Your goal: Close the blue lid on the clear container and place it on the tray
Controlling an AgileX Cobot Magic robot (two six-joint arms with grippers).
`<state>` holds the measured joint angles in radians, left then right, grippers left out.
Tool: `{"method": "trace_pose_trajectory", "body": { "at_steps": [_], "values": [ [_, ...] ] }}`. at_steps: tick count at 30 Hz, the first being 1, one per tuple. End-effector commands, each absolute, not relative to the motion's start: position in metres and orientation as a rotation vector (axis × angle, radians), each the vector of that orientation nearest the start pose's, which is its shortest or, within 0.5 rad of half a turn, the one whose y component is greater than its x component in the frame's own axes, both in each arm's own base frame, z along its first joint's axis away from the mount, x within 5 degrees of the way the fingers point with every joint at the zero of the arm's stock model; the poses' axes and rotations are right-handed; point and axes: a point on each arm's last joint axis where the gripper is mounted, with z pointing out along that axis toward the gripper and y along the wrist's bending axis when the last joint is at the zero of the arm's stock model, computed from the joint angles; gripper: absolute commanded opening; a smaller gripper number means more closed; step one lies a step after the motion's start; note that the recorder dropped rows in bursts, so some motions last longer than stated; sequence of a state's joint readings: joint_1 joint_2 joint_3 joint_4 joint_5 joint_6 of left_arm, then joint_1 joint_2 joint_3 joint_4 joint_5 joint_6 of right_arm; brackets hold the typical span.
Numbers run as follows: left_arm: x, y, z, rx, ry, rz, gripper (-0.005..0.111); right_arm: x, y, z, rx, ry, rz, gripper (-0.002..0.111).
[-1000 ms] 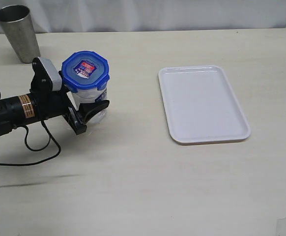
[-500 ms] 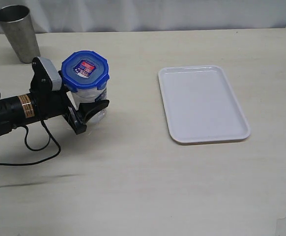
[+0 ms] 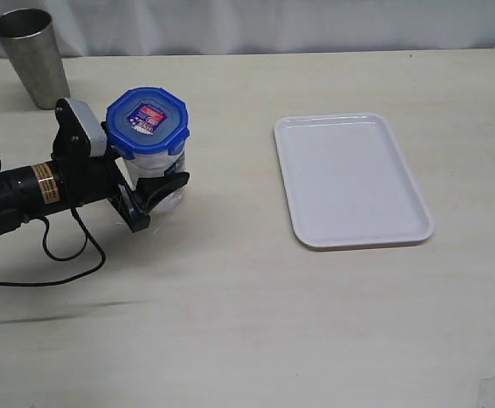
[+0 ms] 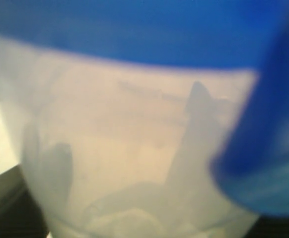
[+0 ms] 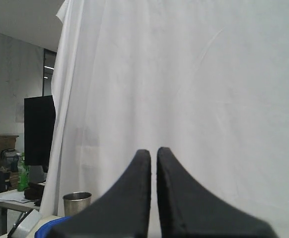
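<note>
The clear container stands upright on the table at the left, with the blue lid sitting on its mouth, sticker up. My left gripper reaches in from the left and is shut on the container's lower body; the near finger shows and the far one is hidden behind the container. The left wrist view is a blur of the container wall under the lid. The white tray lies bare to the right. My right gripper is shut, empty and faces a curtain, outside the exterior view.
A grey metal cup stands at the table's back left corner, behind the left arm; it also shows small in the right wrist view. A black cable loops on the table in front of the left arm.
</note>
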<state>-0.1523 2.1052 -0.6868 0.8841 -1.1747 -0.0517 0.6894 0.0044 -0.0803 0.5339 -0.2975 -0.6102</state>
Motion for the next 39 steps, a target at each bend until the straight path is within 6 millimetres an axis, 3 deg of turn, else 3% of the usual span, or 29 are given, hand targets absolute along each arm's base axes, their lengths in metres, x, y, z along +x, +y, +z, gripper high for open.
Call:
{"method": "trace_pose_trajectory", "body": {
  "at_steps": [1,13,18,24,32,39],
  "values": [
    [0.307,-0.114,0.095,0.945,1.52,-0.605,0.0,0.043,0.017,0.26,-0.313,1.121,0.432,0.004],
    [0.307,-0.114,0.095,0.945,1.52,-0.605,0.0,0.043,0.017,0.26,-0.313,1.121,0.432,0.004],
    [0.306,-0.114,0.095,0.95,1.519,-0.609,0.0,0.045,0.018,0.25,-0.312,1.143,0.414,0.004],
    [0.306,-0.114,0.095,0.95,1.519,-0.609,0.0,0.046,0.027,0.229,-0.61,1.16,0.109,0.004],
    [0.306,-0.114,0.095,0.948,1.52,-0.608,0.0,0.051,0.015,0.228,-0.483,1.225,-0.131,0.004],
    [0.306,-0.114,0.095,0.948,1.52,-0.608,0.0,0.053,0.018,0.206,-0.593,1.441,-0.106,0.004]
  ]
}}
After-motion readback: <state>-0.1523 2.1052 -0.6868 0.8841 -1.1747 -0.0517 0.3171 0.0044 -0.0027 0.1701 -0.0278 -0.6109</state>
